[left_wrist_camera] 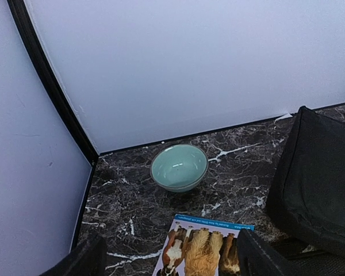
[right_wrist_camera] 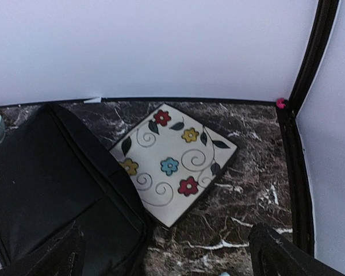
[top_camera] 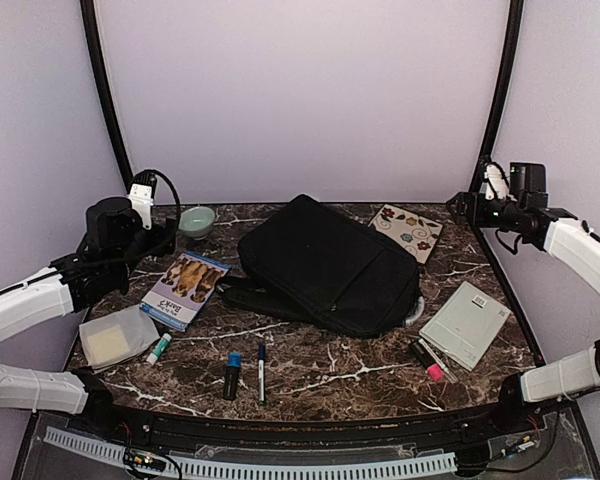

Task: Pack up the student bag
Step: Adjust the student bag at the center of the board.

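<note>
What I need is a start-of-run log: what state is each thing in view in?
student bag: lying flat, looks closed
bowl: upright, empty
dog book: closed, cover up
flowered pad: flat, face up
pale notebook: closed, flat
blue marker: capped, lying down
pen: lying down
glue stick: capped, lying down
left gripper: open, empty
right gripper: open, empty

A dark marble-patterned surface [top_camera: 320, 365] with white veining is spreading across the enclosure's base. A plain white back wall [top_camera: 300, 100] is rising at twelve o'clock, two black curved poles [top_camera: 104, 90] are framing it at eleven and one o'clock, and soft, even light is falling throughout.
</note>
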You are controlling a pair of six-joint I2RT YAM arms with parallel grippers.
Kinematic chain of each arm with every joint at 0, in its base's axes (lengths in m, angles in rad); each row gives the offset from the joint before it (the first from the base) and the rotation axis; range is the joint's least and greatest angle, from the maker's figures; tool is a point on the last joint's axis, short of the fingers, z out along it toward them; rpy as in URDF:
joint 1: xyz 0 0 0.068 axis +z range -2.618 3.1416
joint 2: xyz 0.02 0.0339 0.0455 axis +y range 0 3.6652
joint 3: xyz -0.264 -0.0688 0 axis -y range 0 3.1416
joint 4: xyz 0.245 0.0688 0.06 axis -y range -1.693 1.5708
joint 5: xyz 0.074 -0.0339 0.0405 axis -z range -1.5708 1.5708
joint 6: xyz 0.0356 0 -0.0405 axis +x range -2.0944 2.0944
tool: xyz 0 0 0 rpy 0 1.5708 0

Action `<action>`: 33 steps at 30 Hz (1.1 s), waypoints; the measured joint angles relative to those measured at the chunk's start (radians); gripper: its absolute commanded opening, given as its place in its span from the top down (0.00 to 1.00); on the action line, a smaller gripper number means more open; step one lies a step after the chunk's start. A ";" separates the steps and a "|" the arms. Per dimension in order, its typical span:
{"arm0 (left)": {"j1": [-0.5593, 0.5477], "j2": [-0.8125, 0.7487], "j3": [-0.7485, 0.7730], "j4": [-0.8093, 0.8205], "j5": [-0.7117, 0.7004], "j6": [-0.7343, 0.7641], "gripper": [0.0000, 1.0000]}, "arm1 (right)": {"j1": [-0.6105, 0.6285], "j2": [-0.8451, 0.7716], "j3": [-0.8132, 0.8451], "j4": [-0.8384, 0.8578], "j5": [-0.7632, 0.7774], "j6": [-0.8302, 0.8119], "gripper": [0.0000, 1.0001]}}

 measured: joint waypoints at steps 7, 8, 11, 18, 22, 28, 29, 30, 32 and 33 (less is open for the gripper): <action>0.093 0.127 0.025 -0.005 0.281 -0.042 0.30 | -0.035 -0.016 -0.073 -0.020 -0.037 -0.161 0.22; 0.093 0.143 0.035 -0.010 0.313 -0.050 0.31 | -0.039 -0.016 -0.074 -0.026 -0.048 -0.190 0.25; 0.079 0.180 0.069 -0.021 0.422 -0.074 0.33 | -0.043 -0.009 -0.073 -0.040 -0.077 -0.269 0.29; -0.051 0.274 0.183 -0.048 0.575 -0.124 0.34 | -0.033 0.108 -0.032 -0.122 -0.139 -0.423 0.33; -0.157 0.357 0.246 -0.057 0.590 -0.144 0.33 | -0.018 0.216 0.025 -0.158 -0.166 -0.443 0.34; -0.301 0.535 0.352 -0.096 0.601 -0.166 0.33 | -0.002 0.432 0.182 -0.229 -0.232 -0.417 0.33; -0.322 0.564 0.371 -0.100 0.602 -0.167 0.33 | 0.000 0.467 0.207 -0.241 -0.244 -0.408 0.32; -0.346 0.595 0.390 -0.106 0.603 -0.167 0.33 | 0.001 0.499 0.228 -0.248 -0.254 -0.395 0.31; -0.390 0.646 0.421 -0.117 0.600 -0.167 0.32 | 0.001 0.558 0.258 -0.257 -0.277 -0.369 0.30; -0.414 0.671 0.437 -0.124 0.597 -0.166 0.32 | 0.001 0.581 0.268 -0.259 -0.289 -0.357 0.30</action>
